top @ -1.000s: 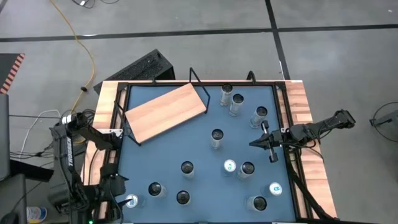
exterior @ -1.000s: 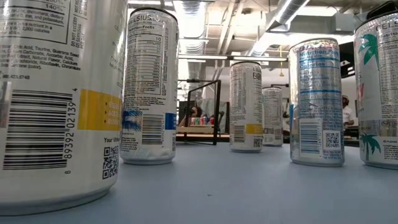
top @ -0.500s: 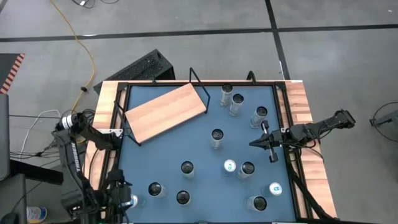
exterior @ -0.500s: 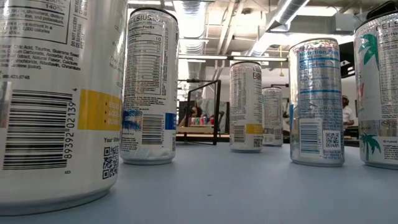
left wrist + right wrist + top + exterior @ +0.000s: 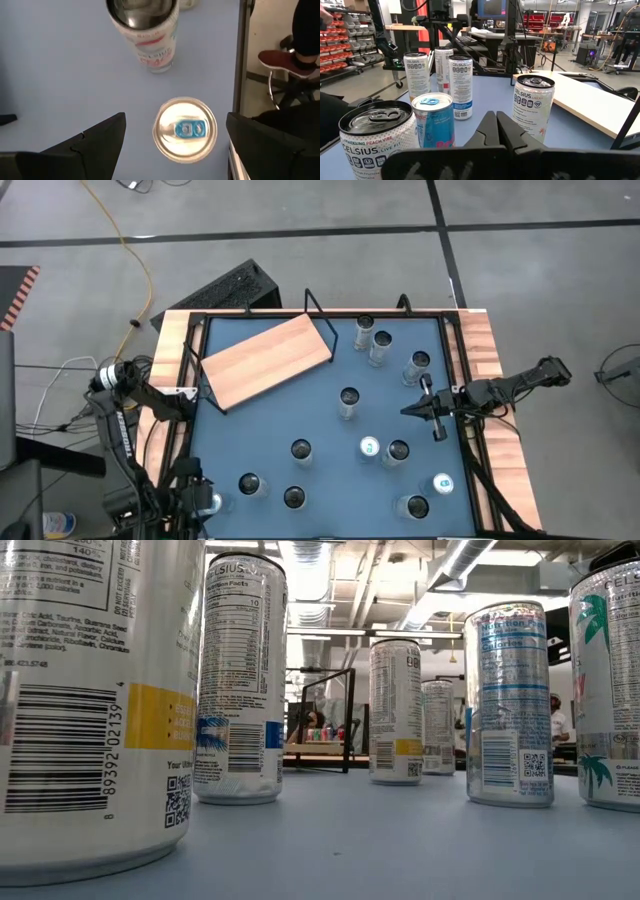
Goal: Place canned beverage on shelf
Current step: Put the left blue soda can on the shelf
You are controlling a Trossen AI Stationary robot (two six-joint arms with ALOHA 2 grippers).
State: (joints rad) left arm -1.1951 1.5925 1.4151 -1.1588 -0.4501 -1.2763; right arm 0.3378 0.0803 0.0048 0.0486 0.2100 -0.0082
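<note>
A silver can with a blue tab [image 5: 185, 130] stands upright on the blue tabletop at the near left corner [image 5: 213, 503]. My left gripper [image 5: 175, 120] [image 5: 203, 502] hovers above it, open, one finger on either side of its top and apart from it. The shelf [image 5: 268, 360], a pale wood board with a black wire frame [image 5: 320, 315] at its far end, lies slanted at the far left of the table. My right gripper [image 5: 405, 411] [image 5: 496, 117] waits shut at the table's right side, holding nothing.
Several other cans stand upright across the table, one [image 5: 145, 30] close beyond the can below my left gripper, others near the middle [image 5: 348, 396] and the right [image 5: 418, 365]. The table's black rail [image 5: 240, 60] runs beside that can. A person's shoe [image 5: 285, 60] shows beyond the rail.
My left gripper has sunk toward the can at the near left corner and stays open. Nothing else has moved.
</note>
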